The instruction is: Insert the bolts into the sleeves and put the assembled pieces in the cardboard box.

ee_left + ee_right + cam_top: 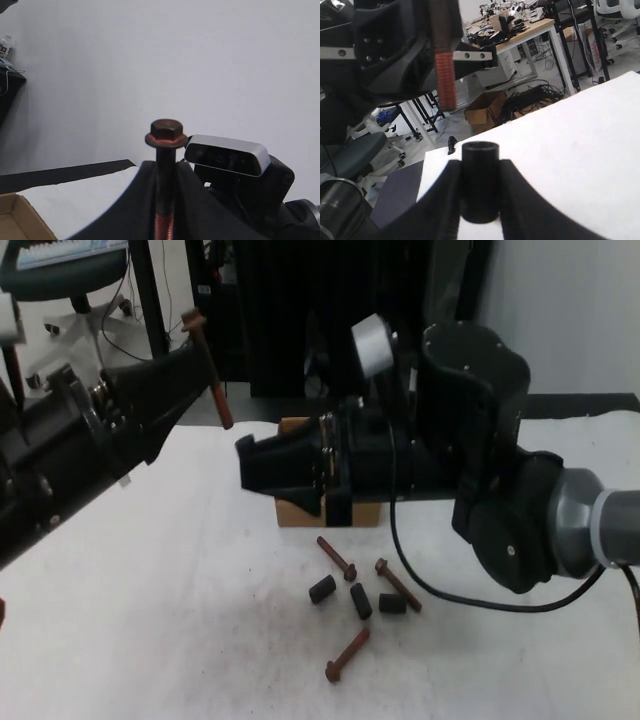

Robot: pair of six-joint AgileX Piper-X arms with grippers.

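My left gripper (165,172) is shut on a rusty bolt (165,150), held head up, high over the bench's far left (207,370). My right gripper (480,175) is shut on a black sleeve (480,182) with its open bore facing the bolt's threaded end (445,75), a short gap between them. In the high view the right gripper (247,462) hangs in front of the cardboard box (297,512). Three loose bolts (337,557) (397,583) (347,655) and three loose sleeves (321,589) (361,600) (391,604) lie on the white bench.
The right arm's bulky body (500,490) and its cable (440,590) stand over the bench's right half. The box's corner (15,220) shows in the left wrist view. Chairs and desks stand off the bench behind.
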